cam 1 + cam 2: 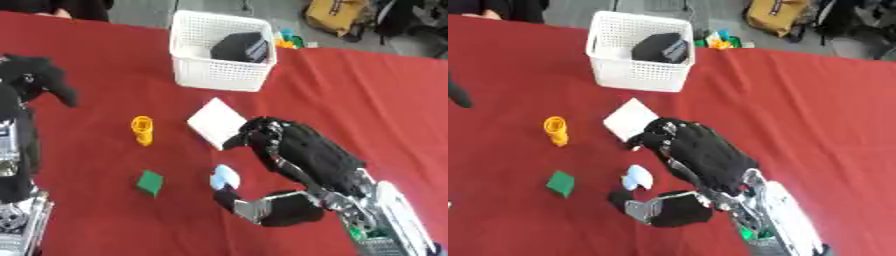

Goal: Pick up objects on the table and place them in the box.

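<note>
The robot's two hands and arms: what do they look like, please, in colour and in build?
The right hand is black, with thick jointed fingers and a bulky black back. Its thumb has a silver metal bracket at the base. The right forearm is silver and white, with a small green part near the wrist. The left hand is also black, and the left arm below it is black with silver joints.

The right hand [297, 155] is matte black with bulky fingers and a silver metal bracket by the thumb; its forearm is silvery-white. The left hand [39, 75] is black too, above a silver-jointed arm.
</note>
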Controlling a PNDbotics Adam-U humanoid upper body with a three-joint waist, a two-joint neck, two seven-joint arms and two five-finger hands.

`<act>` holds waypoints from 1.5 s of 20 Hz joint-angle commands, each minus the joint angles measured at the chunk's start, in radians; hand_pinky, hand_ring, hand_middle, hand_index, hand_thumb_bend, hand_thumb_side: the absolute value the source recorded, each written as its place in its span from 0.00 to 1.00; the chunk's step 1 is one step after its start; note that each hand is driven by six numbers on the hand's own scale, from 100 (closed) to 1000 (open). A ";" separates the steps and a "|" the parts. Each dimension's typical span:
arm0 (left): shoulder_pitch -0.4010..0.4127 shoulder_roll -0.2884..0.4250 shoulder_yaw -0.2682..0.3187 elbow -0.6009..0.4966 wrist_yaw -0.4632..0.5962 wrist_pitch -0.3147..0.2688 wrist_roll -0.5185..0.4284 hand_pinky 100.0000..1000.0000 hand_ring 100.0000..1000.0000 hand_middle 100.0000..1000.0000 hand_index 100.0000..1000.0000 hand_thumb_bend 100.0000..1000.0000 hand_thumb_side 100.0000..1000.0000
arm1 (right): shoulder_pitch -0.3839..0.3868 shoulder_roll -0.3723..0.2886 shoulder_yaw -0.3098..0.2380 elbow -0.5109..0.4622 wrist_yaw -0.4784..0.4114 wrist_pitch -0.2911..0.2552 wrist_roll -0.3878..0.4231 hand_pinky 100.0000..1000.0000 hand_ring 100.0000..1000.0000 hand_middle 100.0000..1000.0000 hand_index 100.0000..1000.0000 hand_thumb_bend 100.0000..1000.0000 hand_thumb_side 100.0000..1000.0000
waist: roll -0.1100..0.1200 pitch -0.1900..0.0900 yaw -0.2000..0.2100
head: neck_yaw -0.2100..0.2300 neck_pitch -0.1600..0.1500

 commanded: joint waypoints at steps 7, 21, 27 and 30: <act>-0.010 0.010 -0.006 -0.020 0.001 -0.002 -0.008 0.27 0.37 0.48 0.68 0.00 0.87 | -0.013 0.009 -0.014 -0.023 -0.025 0.039 0.033 0.32 0.76 0.11 0.77 0.36 0.81 | 0.031 -0.008 -0.003 | -0.043 -0.016; -0.013 0.011 -0.007 -0.020 -0.002 -0.005 -0.009 0.26 0.37 0.48 0.68 0.00 0.86 | -0.017 0.014 -0.016 -0.020 -0.100 0.089 0.129 0.28 0.75 0.07 0.74 0.28 0.85 | 0.042 0.002 0.001 | -0.061 -0.025; -0.014 0.010 -0.009 -0.020 -0.002 -0.006 -0.011 0.26 0.37 0.48 0.68 0.00 0.86 | -0.021 0.017 -0.013 -0.003 -0.112 0.095 0.138 0.27 0.75 0.06 0.74 0.27 0.84 | 0.043 0.005 0.007 | -0.059 -0.031; -0.015 0.010 -0.010 -0.020 -0.002 -0.006 -0.012 0.26 0.37 0.48 0.68 0.00 0.86 | -0.023 0.018 -0.011 0.006 -0.108 0.094 0.139 0.28 0.75 0.07 0.76 0.31 0.81 | 0.043 0.007 0.009 | -0.061 -0.033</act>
